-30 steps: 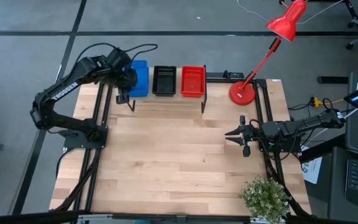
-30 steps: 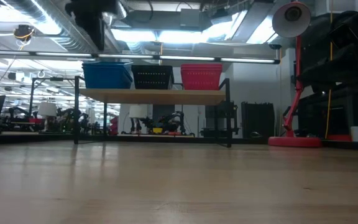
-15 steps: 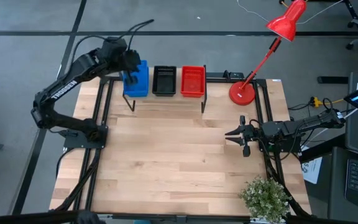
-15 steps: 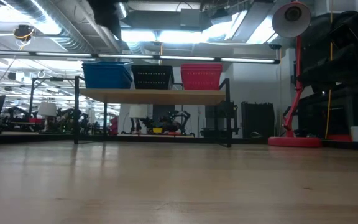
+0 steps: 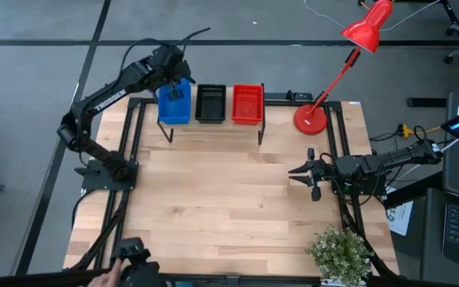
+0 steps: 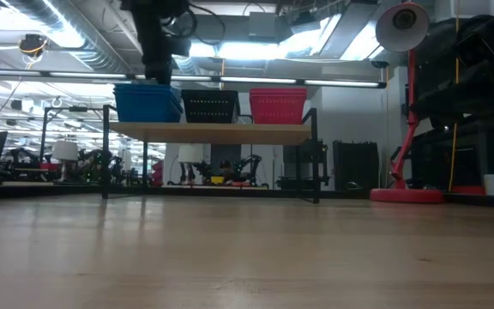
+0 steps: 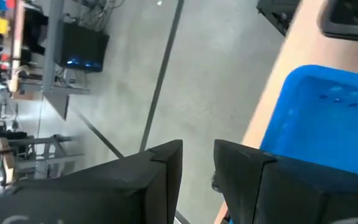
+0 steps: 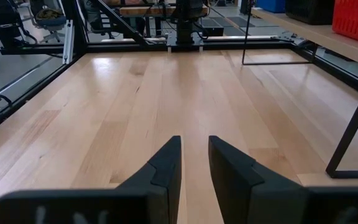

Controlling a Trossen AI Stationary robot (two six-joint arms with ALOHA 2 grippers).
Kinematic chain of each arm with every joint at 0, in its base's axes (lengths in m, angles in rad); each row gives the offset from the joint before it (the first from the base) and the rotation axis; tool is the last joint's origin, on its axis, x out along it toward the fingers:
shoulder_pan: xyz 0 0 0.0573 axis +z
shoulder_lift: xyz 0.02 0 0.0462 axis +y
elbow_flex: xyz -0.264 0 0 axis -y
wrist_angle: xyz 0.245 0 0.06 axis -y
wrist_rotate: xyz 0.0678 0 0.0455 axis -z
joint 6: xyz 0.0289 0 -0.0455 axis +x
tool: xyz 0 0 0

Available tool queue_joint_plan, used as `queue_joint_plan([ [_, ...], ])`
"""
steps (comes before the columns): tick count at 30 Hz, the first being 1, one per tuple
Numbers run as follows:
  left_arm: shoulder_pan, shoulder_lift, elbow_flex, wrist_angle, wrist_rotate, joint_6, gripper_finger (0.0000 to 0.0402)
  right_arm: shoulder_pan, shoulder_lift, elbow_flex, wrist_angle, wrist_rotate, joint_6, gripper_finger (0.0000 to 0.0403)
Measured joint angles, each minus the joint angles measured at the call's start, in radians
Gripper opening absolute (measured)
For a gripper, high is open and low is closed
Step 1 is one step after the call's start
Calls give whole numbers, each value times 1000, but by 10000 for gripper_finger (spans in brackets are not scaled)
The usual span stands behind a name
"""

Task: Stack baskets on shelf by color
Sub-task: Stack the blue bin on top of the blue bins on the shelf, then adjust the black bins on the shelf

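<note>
Blue (image 5: 175, 108), black (image 5: 210, 104) and red (image 5: 247, 104) baskets stand side by side on the light-wood shelf (image 5: 213, 129), blue at its left end. In the low view the blue (image 6: 148, 103), black (image 6: 210, 106) and red (image 6: 277, 106) ones rest with their bottoms on the plank (image 6: 213, 131). My left gripper (image 5: 174, 90) hangs over the blue basket's far left part, slanting down, fingers a little apart (image 7: 197, 163) with nothing between them; the blue basket (image 7: 328, 118) lies just beside them. My right gripper (image 5: 304, 172) waits at the table's right edge, open (image 8: 194, 155) and empty.
A red desk lamp (image 5: 311, 118) stands at the far right corner, and a potted plant (image 5: 339, 253) at the near right. A person's hand (image 5: 106, 277) with a dark object shows at the near left edge. Bare tabletop (image 5: 221, 207) spreads in front of the shelf.
My left gripper has swung from the shelf's near left corner toward the far edge and to the right, ending over the blue basket, and it has tipped up from pointing steeply down. The baskets have stayed put. A person's hand has come in at the near left edge.
</note>
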Motion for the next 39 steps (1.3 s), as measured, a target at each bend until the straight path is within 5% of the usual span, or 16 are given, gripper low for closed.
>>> queue_joint_plan([
  [16,-47,-36,0,-56,9,-35,86,0,0,0,0,0,19,81],
  [27,-171,-140,0,-341,492,-370,86,0,0,0,-3,0,23,81],
  [39,-411,-68,-52,74,382,-273,86,0,0,0,-3,0,47,81],
])
